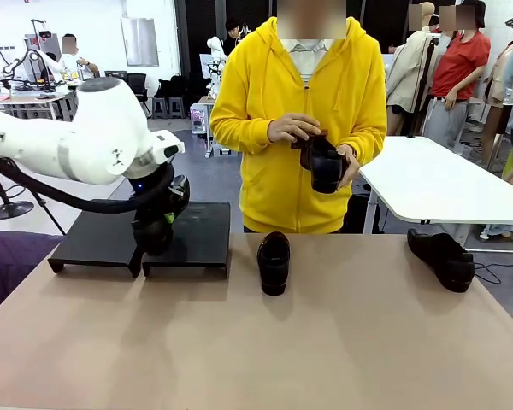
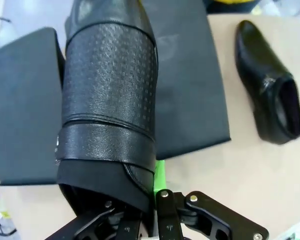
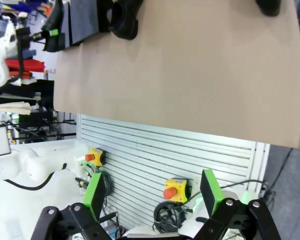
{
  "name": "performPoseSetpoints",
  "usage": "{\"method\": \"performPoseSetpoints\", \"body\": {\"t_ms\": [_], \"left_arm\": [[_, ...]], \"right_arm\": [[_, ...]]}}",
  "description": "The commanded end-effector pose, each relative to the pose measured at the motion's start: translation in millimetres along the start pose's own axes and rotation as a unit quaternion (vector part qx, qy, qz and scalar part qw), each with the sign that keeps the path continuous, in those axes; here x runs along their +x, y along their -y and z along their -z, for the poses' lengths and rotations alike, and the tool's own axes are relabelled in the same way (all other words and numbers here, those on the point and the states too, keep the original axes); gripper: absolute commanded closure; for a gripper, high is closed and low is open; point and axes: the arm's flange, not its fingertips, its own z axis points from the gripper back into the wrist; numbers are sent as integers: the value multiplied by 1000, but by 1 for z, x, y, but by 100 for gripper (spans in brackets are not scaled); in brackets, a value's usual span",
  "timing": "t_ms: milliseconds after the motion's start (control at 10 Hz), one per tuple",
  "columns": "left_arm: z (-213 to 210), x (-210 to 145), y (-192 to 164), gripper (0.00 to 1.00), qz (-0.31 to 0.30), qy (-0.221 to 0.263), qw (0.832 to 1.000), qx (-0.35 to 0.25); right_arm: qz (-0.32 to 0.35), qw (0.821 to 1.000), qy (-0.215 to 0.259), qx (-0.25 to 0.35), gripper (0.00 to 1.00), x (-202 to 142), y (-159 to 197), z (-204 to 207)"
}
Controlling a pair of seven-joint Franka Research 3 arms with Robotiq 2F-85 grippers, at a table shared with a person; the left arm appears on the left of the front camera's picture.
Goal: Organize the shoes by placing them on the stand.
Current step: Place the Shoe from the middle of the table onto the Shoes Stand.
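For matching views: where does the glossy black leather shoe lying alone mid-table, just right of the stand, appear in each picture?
Front view: the glossy black leather slip-on shoe lies at centre, on the tan table.
Left wrist view: upper right, past the stand's edge.
Right wrist view: top edge, left of centre.
Shared landmark: the flat black stand, directly beside the shoe in every view.

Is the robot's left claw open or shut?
Shut. The left gripper is pinching the heel end of a shoe, holding it over the black stand.
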Motion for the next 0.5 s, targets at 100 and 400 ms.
{"method": "performPoseSetpoints", "body": {"t_ms": [100,400], "left_arm": [[20,17,14,100,-91,16,995,33],[44,26,19,100,-80,33,993,76]], "right_arm": [[-1,1000,-2,-3,0,0,-1,-3],[-1,1000,-2,-3,0,0,-1,-3]]}}
